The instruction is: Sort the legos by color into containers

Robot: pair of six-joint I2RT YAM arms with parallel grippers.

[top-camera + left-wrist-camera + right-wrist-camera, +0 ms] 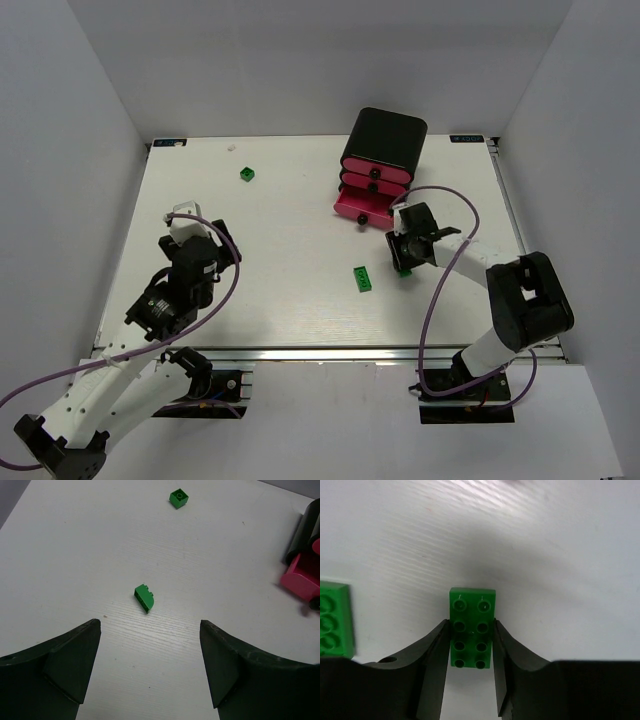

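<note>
Between the fingers of my right gripper (471,625) lies a green two-by-four brick (472,600), studs up, just above the white table (280,320). My jaws are drawn in about halfway and press on both of its long sides, and the brick's far end pokes out past my fingertips toward 12 o'clock. A second green brick (363,278) lies flat just beside us at 9 o'clock, apart from my fingers.

From above, the black cabinet (388,135) stands at about 1 o'clock from the table's middle, near the far edge. Its three pink drawers (375,180) face the near side, each with a small black knob. The lowest drawer (358,206) sticks out further than the two above it. I cannot tell what, if anything, lies in the upper two, but the lowest looks empty. My right gripper sits at 5 o'clock from that lowest drawer, close by it.

My left gripper (150,630) hangs over the left half of the table with its jaws spread wide and nothing between them. A green quarter-round brick (144,597) lies just ahead of it at 12 o'clock. A green cube (178,498) sits well beyond that brick, open underside up.
</note>
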